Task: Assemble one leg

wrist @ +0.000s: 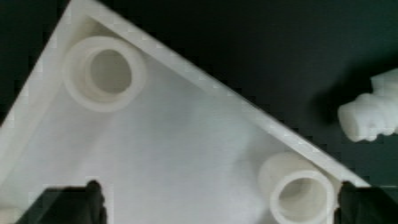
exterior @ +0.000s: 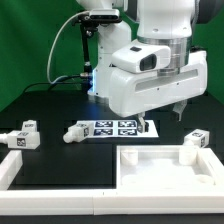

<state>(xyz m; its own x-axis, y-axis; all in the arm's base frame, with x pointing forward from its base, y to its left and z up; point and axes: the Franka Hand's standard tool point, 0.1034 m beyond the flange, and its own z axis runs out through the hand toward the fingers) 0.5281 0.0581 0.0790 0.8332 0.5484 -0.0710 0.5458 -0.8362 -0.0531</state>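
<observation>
We find the white arm's two-finger gripper hanging over the far right corner of a large white square rimmed plastic panel.

The small white plastic block-like leg lies at the right of the exterior frame, just beside the panel's far rim. In the wrist view its ribbed end points at the panel's edge, its long axis running across that edge. Four round sockets sit in the panel. A second leg lies at middle left, and a third leg lies just beside the flat white marker board. The arm reaches down from the upper right. Its fingers are spread.
</observation>
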